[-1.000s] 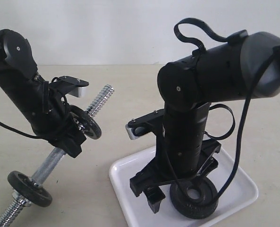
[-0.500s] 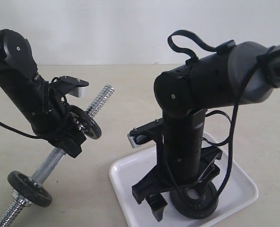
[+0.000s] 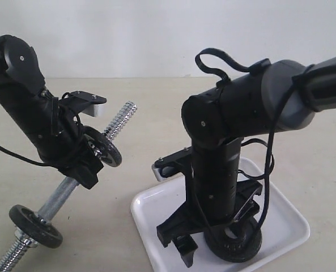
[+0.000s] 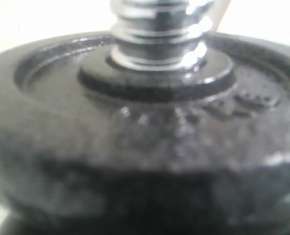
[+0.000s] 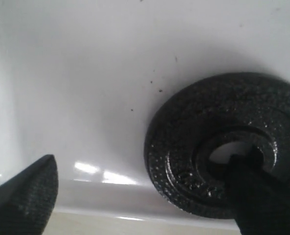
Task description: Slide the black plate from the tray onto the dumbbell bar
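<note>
The black plate lies flat on the white tray. My right gripper stands open over it. In the right wrist view one fingertip sits at the centre hole of the black plate. The other fingertip hangs outside the plate, over the rim of the tray. My left gripper holds the dumbbell bar tilted, just below a look-alike disc. That disc fills the left wrist view and hides the jaws, with the chrome bar rising from it.
A second look-alike disc sits low on the bar, near the threaded end by the table. The bar's upper threaded end points towards the right arm. The beige table runs behind both arms.
My right arm has leaned left and come down, bringing the open gripper lower over the black plate. The left arm and the bar have not moved.
</note>
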`<state>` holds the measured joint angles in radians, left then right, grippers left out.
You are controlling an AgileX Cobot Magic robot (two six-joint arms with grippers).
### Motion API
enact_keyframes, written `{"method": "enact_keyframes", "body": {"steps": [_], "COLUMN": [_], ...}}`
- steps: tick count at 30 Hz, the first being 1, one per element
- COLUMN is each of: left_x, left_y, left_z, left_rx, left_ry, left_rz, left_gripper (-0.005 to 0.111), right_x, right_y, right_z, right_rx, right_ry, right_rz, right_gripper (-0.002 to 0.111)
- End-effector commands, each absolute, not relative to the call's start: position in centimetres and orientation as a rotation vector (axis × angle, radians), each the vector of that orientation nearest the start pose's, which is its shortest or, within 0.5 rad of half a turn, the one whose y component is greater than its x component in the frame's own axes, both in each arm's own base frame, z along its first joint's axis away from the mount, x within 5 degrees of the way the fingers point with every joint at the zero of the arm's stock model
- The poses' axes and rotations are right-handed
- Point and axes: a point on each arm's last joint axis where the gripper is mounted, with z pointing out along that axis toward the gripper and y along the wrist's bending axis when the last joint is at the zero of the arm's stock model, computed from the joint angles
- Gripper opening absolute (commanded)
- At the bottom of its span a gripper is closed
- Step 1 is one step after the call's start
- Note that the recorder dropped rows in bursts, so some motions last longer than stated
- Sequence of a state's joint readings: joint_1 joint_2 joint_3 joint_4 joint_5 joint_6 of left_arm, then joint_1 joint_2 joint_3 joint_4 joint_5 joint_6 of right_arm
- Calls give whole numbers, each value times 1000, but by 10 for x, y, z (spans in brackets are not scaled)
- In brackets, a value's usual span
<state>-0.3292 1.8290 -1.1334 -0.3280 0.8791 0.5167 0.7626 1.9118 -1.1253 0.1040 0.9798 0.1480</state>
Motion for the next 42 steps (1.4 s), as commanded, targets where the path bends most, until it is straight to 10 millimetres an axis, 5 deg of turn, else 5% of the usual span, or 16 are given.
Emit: {"method": "enact_keyframes", "body": {"steps": [1,8,15,22,36,42], "left_x": [311,311,311,310,310,310], "left_y": [-136,-136,-136,-136,-136,-136], "left_z": [200,200,200,200,200,200], "left_rx": [924,938,938,941,943,936], "left_ry": [2777,2775,2775,2779,2782,2782], "left_rz": [-434,-435,-435,-437,-438,-448], "left_gripper": [4,4,4,4,4,4], "right_x": [232,241,247,250,248,254], "right_y": [230,237,240,236,230,222], "right_z": [136,134,134,134,168,167], "right_rx": [-896,-868,-871,-934,-936,-945], "right_ry": [3177,3068,2997,2959,2873,2851], "right_rz": [13,83,101,29,23,-97], "right_gripper": [82,81,55,77,77,77]}}
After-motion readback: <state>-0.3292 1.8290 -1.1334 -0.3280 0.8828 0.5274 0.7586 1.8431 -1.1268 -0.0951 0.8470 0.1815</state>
